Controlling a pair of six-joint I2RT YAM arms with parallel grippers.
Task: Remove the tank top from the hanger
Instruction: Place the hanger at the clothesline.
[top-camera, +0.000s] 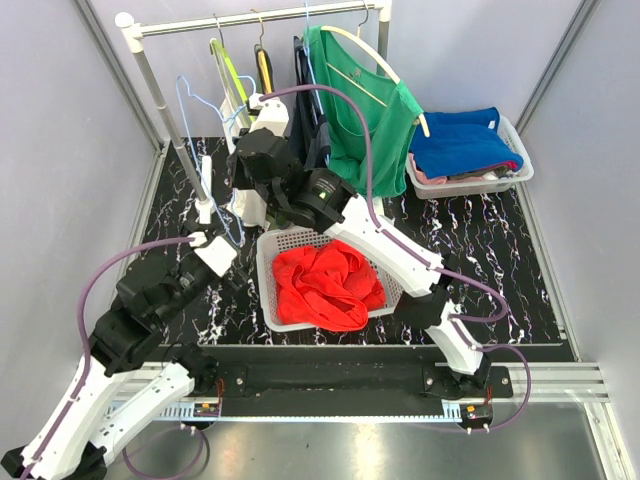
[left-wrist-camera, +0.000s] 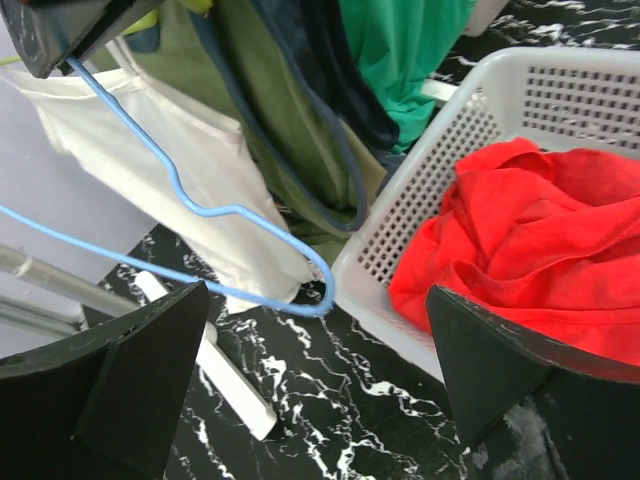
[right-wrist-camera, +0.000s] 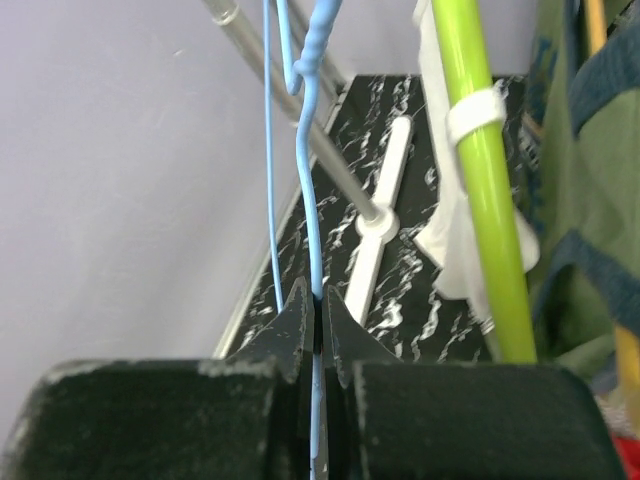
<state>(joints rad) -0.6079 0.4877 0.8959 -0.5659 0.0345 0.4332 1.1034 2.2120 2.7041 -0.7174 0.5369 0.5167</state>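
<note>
We count two white plastic lattice baskets on the black marbled table (top-camera: 500, 260). The near basket (top-camera: 266, 262) holds the crumpled red tank top (top-camera: 325, 283), and the far basket (top-camera: 521, 160) holds folded blue clothes (top-camera: 465, 140). One thin blue wire hanger (right-wrist-camera: 312, 230), bare, is pinched below its twisted neck by the right jaws, closed tight on the wire. The left jaws gape fully wide, gripping nothing, just beside the near basket. One smooth green top (top-camera: 360, 120) hangs on the rail (top-camera: 250, 20).

White basket (top-camera: 266, 290) on marbled table (top-camera: 500, 260)
</note>
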